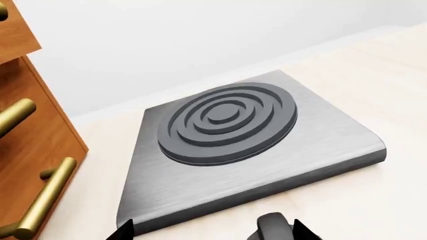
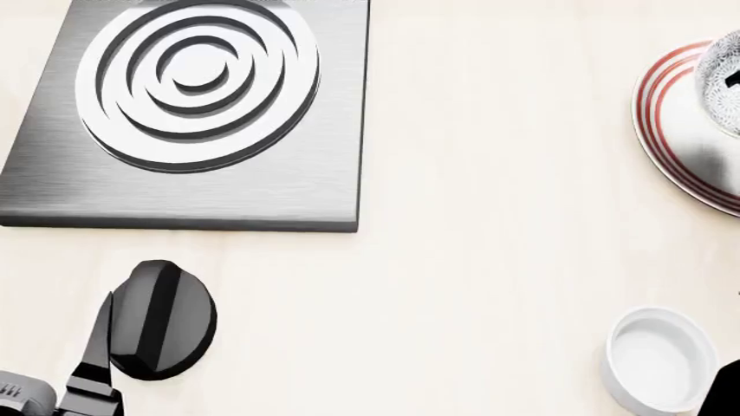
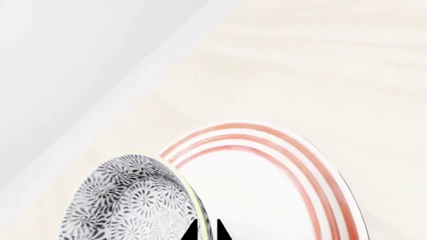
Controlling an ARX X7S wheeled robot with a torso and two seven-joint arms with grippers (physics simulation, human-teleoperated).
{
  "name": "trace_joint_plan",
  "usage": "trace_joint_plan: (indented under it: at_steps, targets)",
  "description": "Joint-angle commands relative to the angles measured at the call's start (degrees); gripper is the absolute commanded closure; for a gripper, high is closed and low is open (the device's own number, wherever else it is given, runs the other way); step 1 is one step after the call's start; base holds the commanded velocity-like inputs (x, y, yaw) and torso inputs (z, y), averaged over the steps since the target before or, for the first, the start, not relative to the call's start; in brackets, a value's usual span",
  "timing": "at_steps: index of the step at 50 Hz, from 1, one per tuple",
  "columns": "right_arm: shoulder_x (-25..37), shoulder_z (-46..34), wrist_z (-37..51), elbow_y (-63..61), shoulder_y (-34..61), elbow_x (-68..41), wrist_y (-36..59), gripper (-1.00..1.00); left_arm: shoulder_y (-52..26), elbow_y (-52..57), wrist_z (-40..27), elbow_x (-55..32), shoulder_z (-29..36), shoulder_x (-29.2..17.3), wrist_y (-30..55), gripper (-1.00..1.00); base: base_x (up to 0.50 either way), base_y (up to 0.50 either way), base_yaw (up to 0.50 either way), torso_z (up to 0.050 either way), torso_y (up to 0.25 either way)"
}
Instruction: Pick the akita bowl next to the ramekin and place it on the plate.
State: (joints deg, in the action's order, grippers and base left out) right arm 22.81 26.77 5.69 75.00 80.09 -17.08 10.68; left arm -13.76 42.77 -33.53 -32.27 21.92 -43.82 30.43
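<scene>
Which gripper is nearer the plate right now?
Right. The right gripper holds the akita bowl's rim directly over the plate. The left gripper is far across the counter, near the stove knob.

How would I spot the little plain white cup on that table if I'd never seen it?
Start at the big grey stove plate with raised rings at the far left of the pale table. Cross to the near right corner: the ramekin sits there, nearer than the red-ringed plate. It is plain glossy white, straight-walled, with no pattern.
</scene>
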Motion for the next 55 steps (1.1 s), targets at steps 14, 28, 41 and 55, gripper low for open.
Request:
trace_joint_plan:
  at_steps: [14, 28, 41, 55]
  targets:
    - [-2.42, 13.11, -3.50, -0.04, -1.49, 12.96, 0.40, 1.00, 0.51, 0.16, 1.43, 0.88, -1.19, 1.05, 0.03, -1.00, 0.00, 0.00, 0.00, 0.000, 0.000]
    - [-2.48, 15.51, -3.99, -0.04, -2.58, 15.07, -0.01, 1.00, 0.69, 0.21, 1.26, 1.01, -1.02, 0.96, -0.09, -1.00, 0.00, 0.00, 0.00, 0.000, 0.001]
    - [-2.49, 16.47, -3.92, -0.04, -2.89, 16.07, 0.08, 1.00, 0.97, 0.06, 1.16, 1.03, -1.03, 0.89, -0.40, -1.00, 0.00, 0.00, 0.00, 0.000, 0.000]
    - [-2.32, 16.12, -4.33, -0.04, -3.03, 17.12, 0.25, -1.00, 1.05, 0.13, 1.01, 1.02, -0.84, 0.87, -0.38, -1.00, 0.00, 0.00, 0.00, 0.000, 0.000]
